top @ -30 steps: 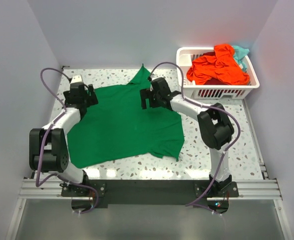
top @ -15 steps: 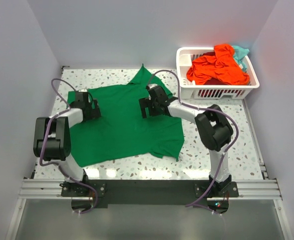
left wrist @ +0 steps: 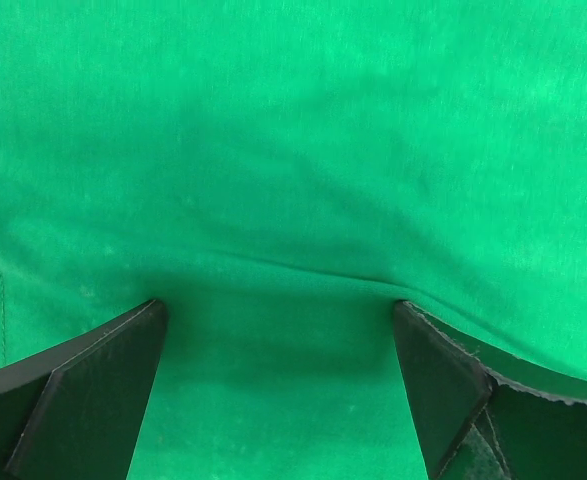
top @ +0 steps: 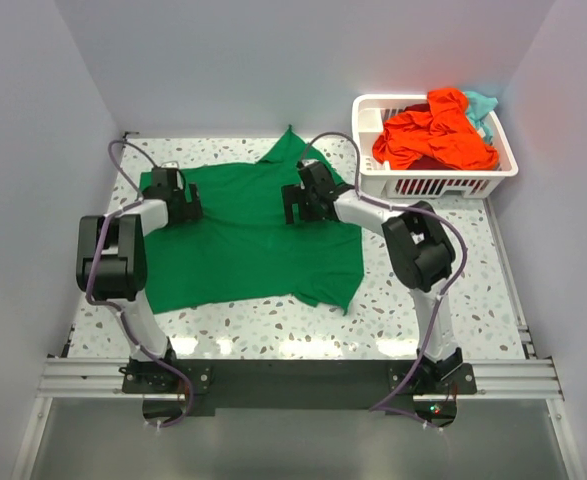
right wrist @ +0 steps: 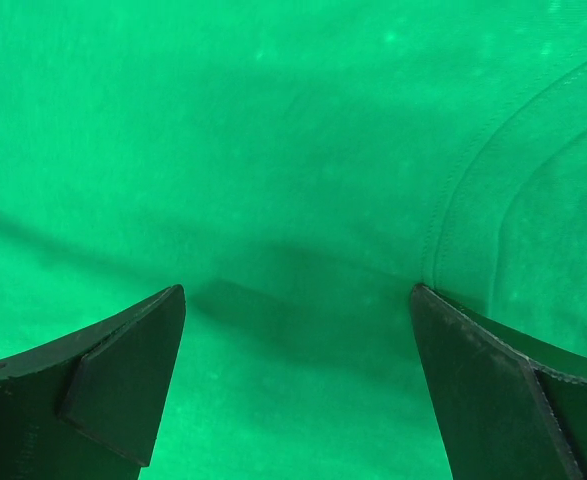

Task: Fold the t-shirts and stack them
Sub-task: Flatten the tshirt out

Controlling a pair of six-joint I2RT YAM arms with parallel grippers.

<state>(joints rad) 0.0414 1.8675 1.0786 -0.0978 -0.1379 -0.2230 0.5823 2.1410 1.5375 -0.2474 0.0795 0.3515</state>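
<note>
A bright green t-shirt [top: 248, 245] lies spread flat on the speckled table. My left gripper [top: 180, 197] is open and rests on the shirt's far left part. In the left wrist view the left gripper [left wrist: 278, 305] has both fingertips [left wrist: 123, 350] pressing on the cloth with nothing pinched. My right gripper [top: 303, 202] is open on the shirt's far right part, near the collar. In the right wrist view the right gripper [right wrist: 295, 290] has its tips [right wrist: 138, 340] wide apart on the fabric, next to a seam [right wrist: 453, 200]. Orange-red shirts [top: 435, 135] and a teal one [top: 481, 104] lie in the basket.
A white slotted basket [top: 443, 183] stands at the back right corner of the table. Bare speckled table [top: 433, 320] shows at the front and right of the green shirt. Walls close in the table at the back and on both sides.
Both grippers have come down toward the shirt's far part, the left one more. The green shirt has shifted toward the back and has a crease between the grippers, its near hem farther from the front edge.
</note>
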